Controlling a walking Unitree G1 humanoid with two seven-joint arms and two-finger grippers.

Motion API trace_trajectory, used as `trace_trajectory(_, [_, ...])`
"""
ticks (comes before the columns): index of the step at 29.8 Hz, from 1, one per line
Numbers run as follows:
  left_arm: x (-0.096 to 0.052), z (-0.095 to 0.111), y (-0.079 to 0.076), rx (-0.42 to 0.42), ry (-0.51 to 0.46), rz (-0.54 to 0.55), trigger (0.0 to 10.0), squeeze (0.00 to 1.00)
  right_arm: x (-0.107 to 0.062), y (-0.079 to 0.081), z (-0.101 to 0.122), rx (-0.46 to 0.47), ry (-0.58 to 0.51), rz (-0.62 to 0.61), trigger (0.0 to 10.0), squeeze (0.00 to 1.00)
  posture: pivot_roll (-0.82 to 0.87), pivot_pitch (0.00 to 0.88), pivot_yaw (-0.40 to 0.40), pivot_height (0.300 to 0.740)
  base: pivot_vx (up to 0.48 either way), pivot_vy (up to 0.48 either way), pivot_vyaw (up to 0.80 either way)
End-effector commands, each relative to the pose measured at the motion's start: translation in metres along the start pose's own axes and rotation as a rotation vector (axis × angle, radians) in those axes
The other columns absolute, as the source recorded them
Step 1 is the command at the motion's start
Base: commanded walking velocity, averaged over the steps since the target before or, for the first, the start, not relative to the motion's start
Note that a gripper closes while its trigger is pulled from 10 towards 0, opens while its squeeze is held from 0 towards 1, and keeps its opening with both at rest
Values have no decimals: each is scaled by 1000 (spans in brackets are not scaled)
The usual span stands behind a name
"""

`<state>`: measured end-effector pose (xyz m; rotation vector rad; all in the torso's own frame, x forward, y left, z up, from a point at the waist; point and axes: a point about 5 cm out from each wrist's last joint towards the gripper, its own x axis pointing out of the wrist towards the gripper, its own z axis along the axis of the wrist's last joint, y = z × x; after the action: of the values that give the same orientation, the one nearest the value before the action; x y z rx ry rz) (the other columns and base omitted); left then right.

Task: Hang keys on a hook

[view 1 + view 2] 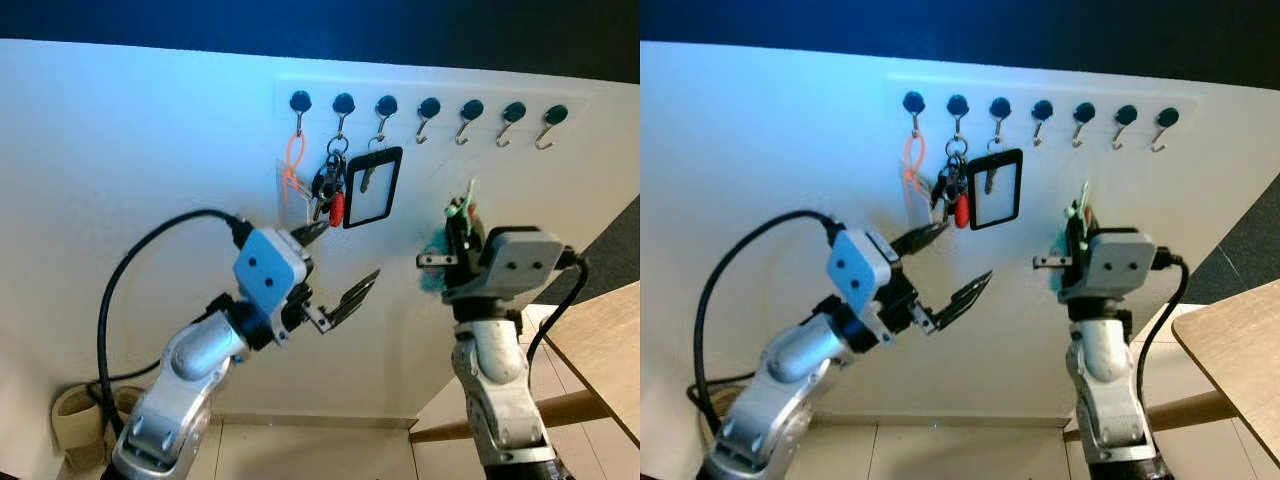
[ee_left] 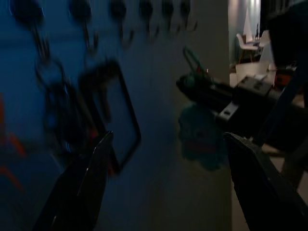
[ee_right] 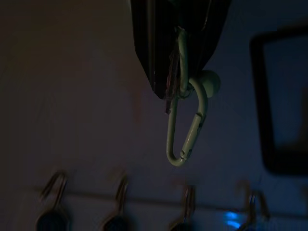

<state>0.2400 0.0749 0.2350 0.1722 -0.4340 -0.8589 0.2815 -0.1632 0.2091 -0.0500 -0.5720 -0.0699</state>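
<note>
A row of dark-capped metal hooks runs along the white wall. The first three from the left carry an orange loop, a key bunch with a red tag and a black-framed card holder; the hooks to the right hang bare. My right gripper points up below the bare hooks, shut on a pale green carabiner whose loop sticks out past the fingertips. A teal tag dangles beside that wrist. My left gripper stands open just below the key bunch, holding nothing.
A wooden table juts in at the right, with a wooden bar below it. A black cable loops off my left arm. Tan shoes sit on the floor at the lower left by the wall.
</note>
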Motion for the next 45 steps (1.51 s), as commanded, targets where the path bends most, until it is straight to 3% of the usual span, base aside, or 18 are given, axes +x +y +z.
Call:
trace_trajectory(1, [3,5,-4,-14,-19,-25,10000,0,2,-3,4,-7,-8,-22,0,0,66,111,-67,740,0,0,0])
trace_trajectory(13, [13,13,-13,-1,-18,-89,10000,0,19,-1,10,-48,2,-15,0,0,66,111,-72,740,0,0,0])
trace_trajectory(27, [16,12,-18,1,-3,-106,10000,0,34,6,24,-147,-77,39,0,0,68,108,-75,740,0,0,0])
trace_trajectory(45, [15,10,-20,-1,10,-109,10000,0,38,5,18,-196,-37,42,0,0,66,101,-79,740,0,0,0])
